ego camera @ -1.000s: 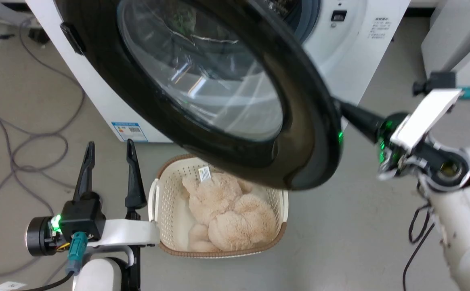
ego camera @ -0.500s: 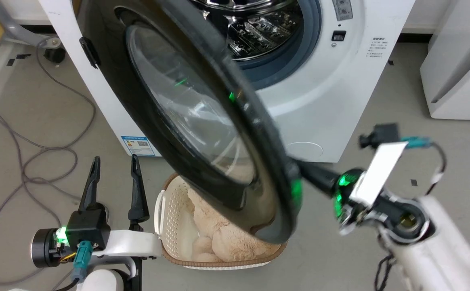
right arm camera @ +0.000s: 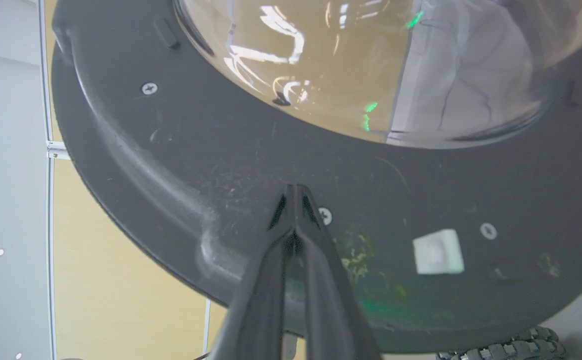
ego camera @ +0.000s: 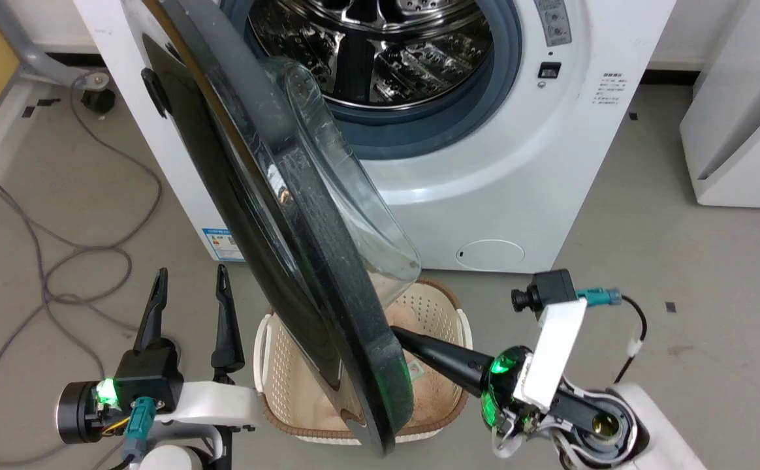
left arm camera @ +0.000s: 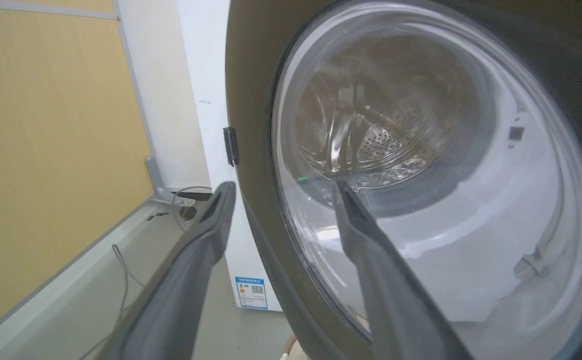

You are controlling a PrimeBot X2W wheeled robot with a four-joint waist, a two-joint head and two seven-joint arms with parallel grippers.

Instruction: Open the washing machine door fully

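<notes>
The door (ego camera: 334, 294) stands well out from the machine, nearly edge-on to the head camera, hinged at the machine's left, its lower rim hanging over a basket (ego camera: 264, 346); the drum (ego camera: 380, 46) lies open behind it.

The right tool (ego camera: 401, 334) has its fingers pressed together with nothing between them; the tips rest against the door's matte inner face, low down near the free edge. The left tool (ego camera: 192, 274) is spread wide and holds nothing; it sits just off the glossy outer face, apart from it.

The door looks stiff and fairly heavy, and it will turn only about its hinge, so a steady push should carry it round. The matte ring near the free edge is likely the best place to press, far from the hinge; the glass bowl (ego camera: 354, 189) and the glossy front look slippery, and the glass is better left alone. A closed tip may skid along the face as the angle widens.

The head view gives the door's angle and what lies beneath it. The right wrist view shows the contact spot itself (right arm camera: 295, 192), with screws and a white latch block (right arm camera: 438, 252) beside it. The left wrist view shows the outer side instead, looking between the left tool's fingers (left arm camera: 285, 186) through the glass to the drum, with a yellow wall (left arm camera: 46, 150) alongside.
</notes>
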